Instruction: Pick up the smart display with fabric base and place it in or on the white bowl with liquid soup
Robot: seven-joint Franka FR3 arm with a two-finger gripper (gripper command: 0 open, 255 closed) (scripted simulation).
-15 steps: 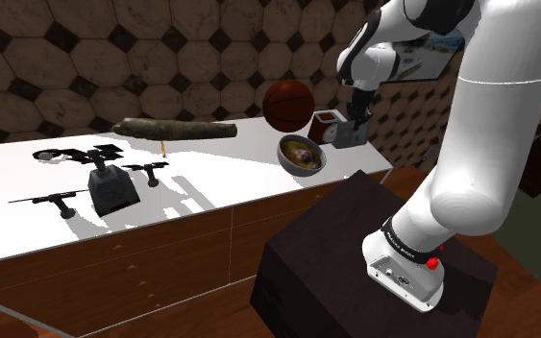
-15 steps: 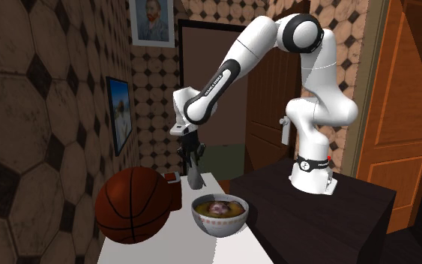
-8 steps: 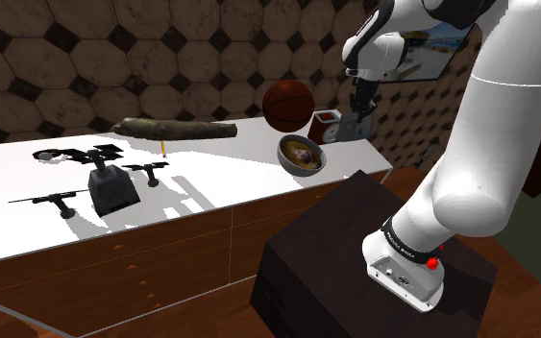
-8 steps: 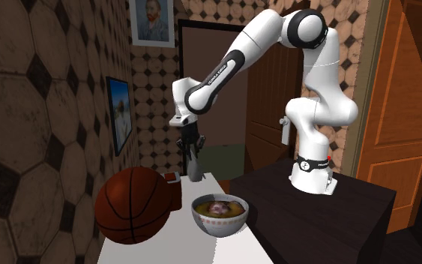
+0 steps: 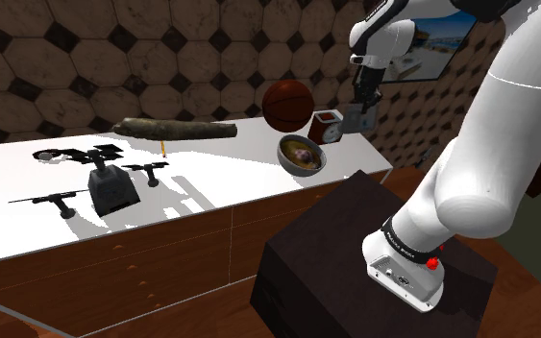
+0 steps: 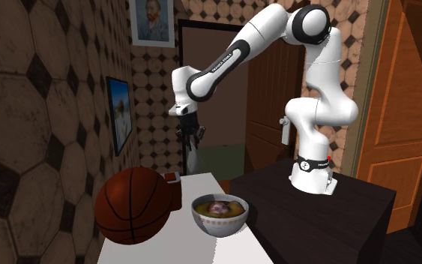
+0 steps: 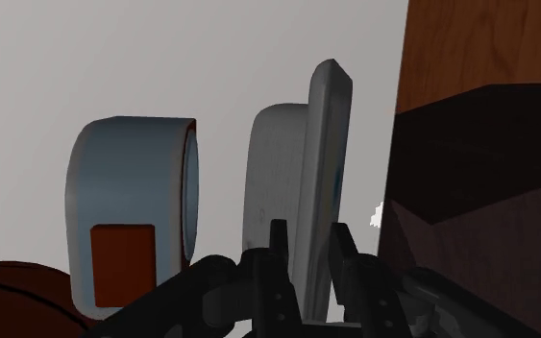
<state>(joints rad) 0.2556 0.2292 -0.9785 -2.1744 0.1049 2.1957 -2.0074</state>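
The smart display is a thin grey slab with a rounded grey base. It hangs just above the table's far right corner, with my gripper shut on its edge. Seen from the wrist, the black fingers clasp the display between them. The second exterior view has the display hanging under my gripper, above the table's far end. The white bowl of soup sits on the table toward the shoulder view's left of the display, and it appears as the bowl near the second exterior view's front.
A basketball rests behind the bowl, and a clock with a red patch stands beside the display. A brown log-like object, a black drone and a dark box lie further left. The dark stand is at the table's right end.
My gripper has risen with the display clasped in it, lifting the display off the table. Bowl, ball and clock have stayed put.
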